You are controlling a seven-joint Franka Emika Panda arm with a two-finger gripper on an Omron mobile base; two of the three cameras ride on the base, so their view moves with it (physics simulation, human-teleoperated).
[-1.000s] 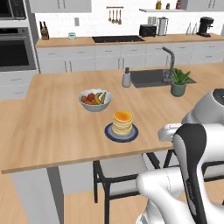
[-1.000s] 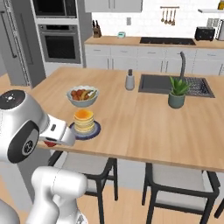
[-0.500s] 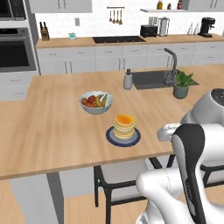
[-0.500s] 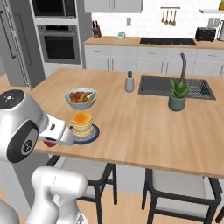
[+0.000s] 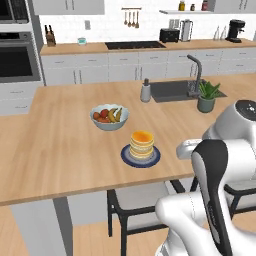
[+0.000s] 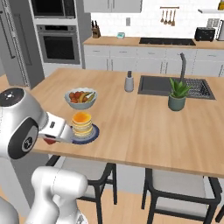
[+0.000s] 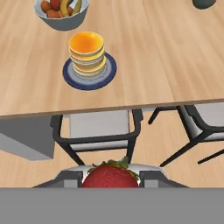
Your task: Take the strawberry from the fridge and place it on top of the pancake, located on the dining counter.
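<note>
My gripper is shut on the strawberry, a dark-red berry with green leaves held between the fingers. The hand hovers outside the near edge of the dining counter, over the floor and a chair. Ahead stands the pancake, a golden stack on a dark blue plate. From the right base view, the gripper with a bit of red strawberry sits just left of the pancake. The pancake rests near the counter's front edge. The grey fridge stands far left.
A fruit bowl sits just behind the pancake. A potted plant, a soap dispenser and the sink lie further right. Dark chairs stand tucked under the counter's near edge.
The whole picture has shifted slightly, so the base has crept a little. The gripper keeps its hold on the strawberry beside the counter edge.
</note>
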